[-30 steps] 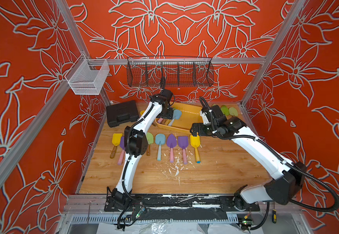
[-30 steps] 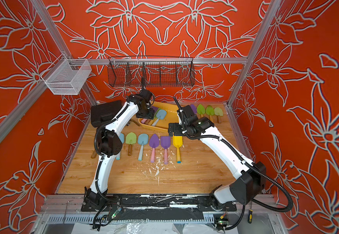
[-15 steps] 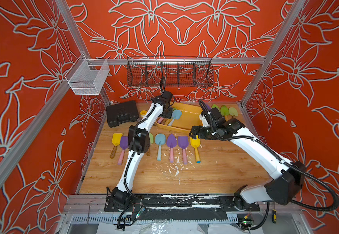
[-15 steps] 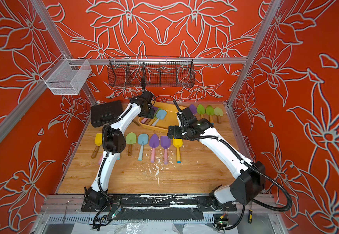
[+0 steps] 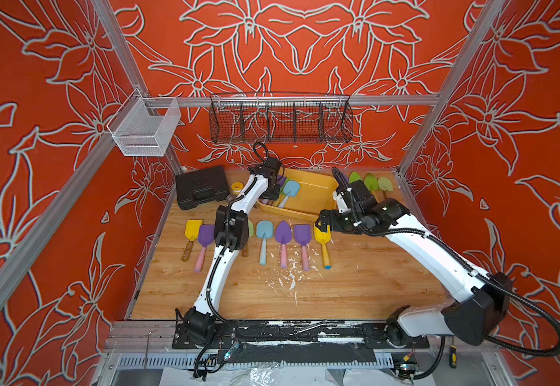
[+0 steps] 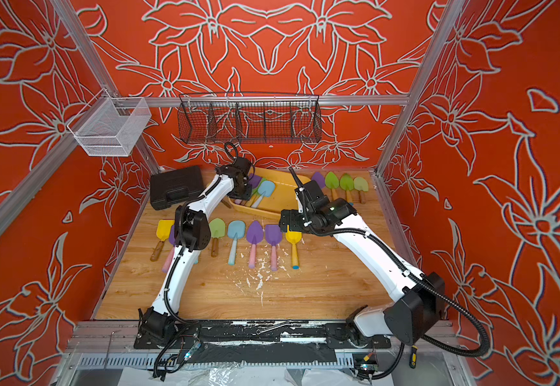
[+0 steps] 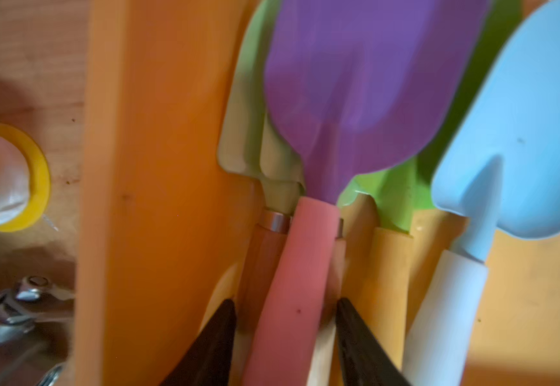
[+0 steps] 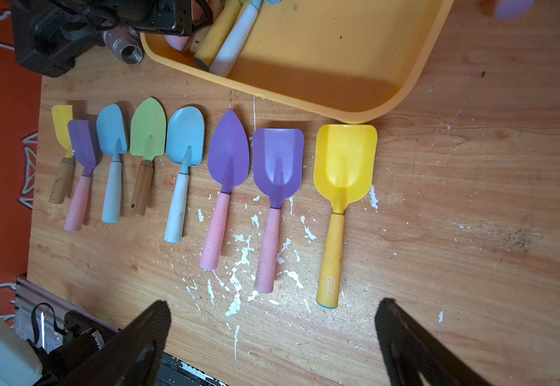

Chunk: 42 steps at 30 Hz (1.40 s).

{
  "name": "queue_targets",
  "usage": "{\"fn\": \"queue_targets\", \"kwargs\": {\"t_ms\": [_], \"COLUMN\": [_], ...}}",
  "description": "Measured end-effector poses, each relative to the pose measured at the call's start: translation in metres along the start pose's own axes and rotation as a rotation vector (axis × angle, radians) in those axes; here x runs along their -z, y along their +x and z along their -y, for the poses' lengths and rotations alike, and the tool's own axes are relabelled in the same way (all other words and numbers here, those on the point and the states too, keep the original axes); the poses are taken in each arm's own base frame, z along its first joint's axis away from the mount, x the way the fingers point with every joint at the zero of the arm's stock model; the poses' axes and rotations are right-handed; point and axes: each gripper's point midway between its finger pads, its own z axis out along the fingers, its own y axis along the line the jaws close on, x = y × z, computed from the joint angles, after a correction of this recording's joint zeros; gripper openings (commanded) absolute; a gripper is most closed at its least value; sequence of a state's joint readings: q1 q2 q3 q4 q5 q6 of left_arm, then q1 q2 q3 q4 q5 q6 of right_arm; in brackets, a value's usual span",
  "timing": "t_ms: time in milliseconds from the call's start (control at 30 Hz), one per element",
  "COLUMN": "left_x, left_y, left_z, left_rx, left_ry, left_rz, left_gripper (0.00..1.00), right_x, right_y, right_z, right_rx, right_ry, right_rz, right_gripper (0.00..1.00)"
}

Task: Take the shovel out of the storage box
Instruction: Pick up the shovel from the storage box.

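"Left wrist view: what has the left gripper got?"

"Nothing firmly, as far as I can see. Its two black fingers stand partly apart, one on each side of the pink handle of the purple shovel. A narrow gap shows on both sides of that handle, though the picture is blurred there."

"And where is the shovel itself?"

"Inside the storage box, handle towards the gripper and blade pointing away beyond the fingertips. It lies on top of green shovels. A wooden handle of one of them sits between a finger and the pink handle. Past that finger comes the box wall. Past the opposite finger lies a light-blue shovel with a white handle, also in the box."

"Do the overhead cameras agree?"

"In both top views the left arm reaches down into one end of the box, and purple and light-blue blades show just beyond its gripper."

"What about the right gripper?"

"Spread wide, with nothing in it, above the wooden table. A yellow shovel lies on the table just ahead of its fingertips, handle end towards the gripper. The box lies farther ahead, apart from this gripper."
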<state>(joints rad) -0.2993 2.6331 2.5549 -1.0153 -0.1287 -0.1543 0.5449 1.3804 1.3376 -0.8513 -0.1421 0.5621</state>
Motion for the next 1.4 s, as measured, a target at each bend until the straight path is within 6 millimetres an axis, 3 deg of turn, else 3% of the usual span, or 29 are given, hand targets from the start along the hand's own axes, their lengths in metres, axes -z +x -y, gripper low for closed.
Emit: {"fn": "queue_targets", "kwargs": {"t_ms": [133,500,700,900,1167,1267,1400], "left_x": [0.0,0.001,0.017,0.059,0.14,0.165,0.193], "left_y": [0.0,0.001,0.003,-0.003,-0.02,-0.014,0.009], "left_z": [0.002,0.004,0.0,-0.007,-0.001,0.012,0.037], "left_rx": [0.006,-0.002,-0.002,0.006,0.03,0.027,0.019], "left_ry": [0.01,0.019,0.008,0.006,0.044,0.069,0.11], "left_rz": [0.001,0.002,0.002,0.045,0.175,0.199,0.2], "left_gripper": [0.27,0.12,0.0,0.0,0.0,0.0,0.0], "right_x": [0.0,0.0,0.004,0.009,0.01,0.011,0.014], "right_y": [0.0,-0.001,-0.005,-0.009,-0.02,-0.029,-0.047], "right_z": [0.0,0.001,0.006,0.011,0.017,0.02,0.018], "right_rx": [-0.007,-0.019,-0.019,-0.02,-0.047,-0.073,-0.127], "right_ry": [0.0,0.009,0.034,0.053,0.053,0.048,-0.004], "right_rz": [0.0,0.008,0.034,0.066,0.105,0.131,0.185], "right_gripper": [0.98,0.98,0.98,0.98,0.98,0.97,0.91]}}
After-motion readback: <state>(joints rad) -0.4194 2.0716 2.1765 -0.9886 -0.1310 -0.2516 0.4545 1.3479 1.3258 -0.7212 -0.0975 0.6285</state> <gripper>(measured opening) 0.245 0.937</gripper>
